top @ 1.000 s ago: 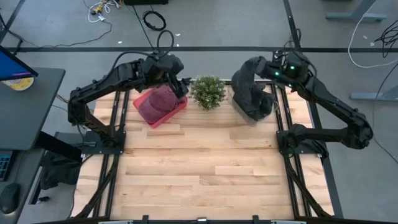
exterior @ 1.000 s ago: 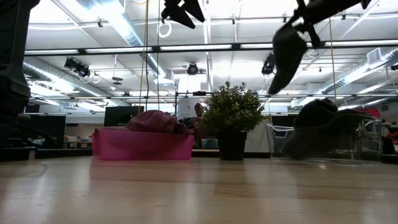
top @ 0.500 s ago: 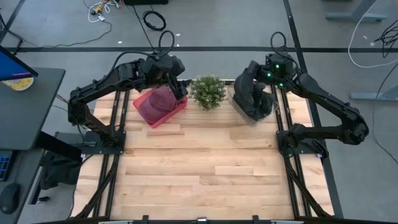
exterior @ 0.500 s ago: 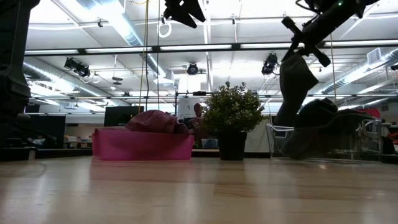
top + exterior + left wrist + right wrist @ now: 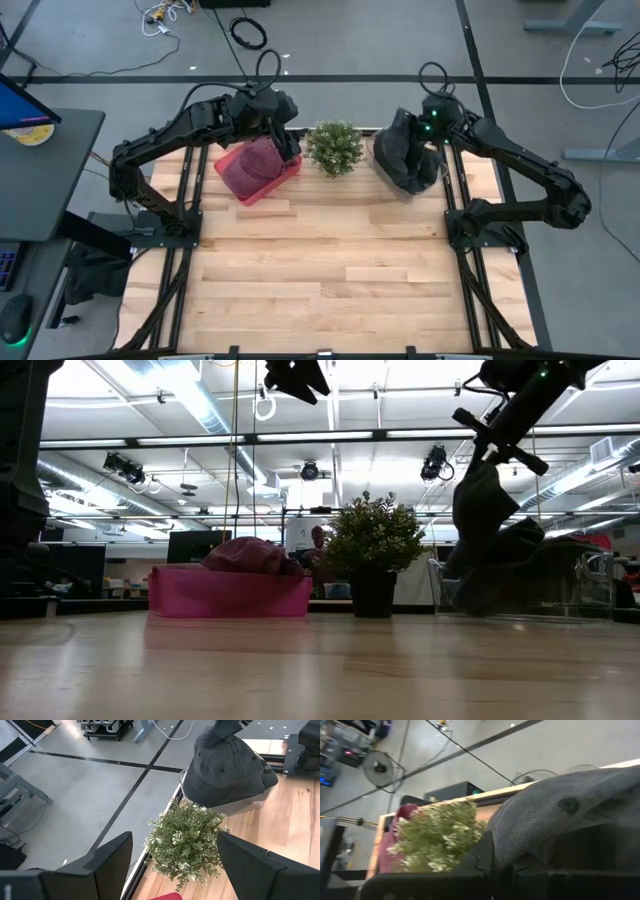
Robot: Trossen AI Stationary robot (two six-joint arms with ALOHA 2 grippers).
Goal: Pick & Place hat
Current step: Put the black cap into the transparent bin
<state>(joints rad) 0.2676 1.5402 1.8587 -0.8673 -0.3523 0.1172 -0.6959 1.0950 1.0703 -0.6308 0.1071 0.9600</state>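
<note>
A dark grey hat (image 5: pixel 478 525) hangs from my right gripper (image 5: pixel 497 448), which is shut on it above the clear bin (image 5: pixel 590 595) at the table's far right. The hat also shows in the high view (image 5: pixel 403 155) and the left wrist view (image 5: pixel 227 767). A maroon hat (image 5: pixel 255 160) lies in the pink bin (image 5: pixel 228 592) at the far left. My left gripper (image 5: pixel 172 870) is open and empty, high above the pink bin (image 5: pixel 268 188), near the plant. My right gripper holds the dark grey hat by its upper end (image 5: pixel 487 465), where crown cloth with an eyelet (image 5: pixel 568 804) lies by the fingers. The fingers slant down from above. The hat hangs below them; its lower end (image 5: pixel 465 595) is level with the clear bin; whether it touches, I cannot tell.
A small potted plant (image 5: pixel 335 147) stands between the two bins at the far edge. More dark cloth (image 5: pixel 545 565) lies in the clear bin. The near wooden table (image 5: pixel 320 280) is bare. Arm bases stand at the left and right edges.
My right gripper has gone down toward the clear bin and a little toward the table's left edge, still shut on the dark grey hat. The hat, earlier slanting high above the bin, now hangs straight with its lower end at the bin.
</note>
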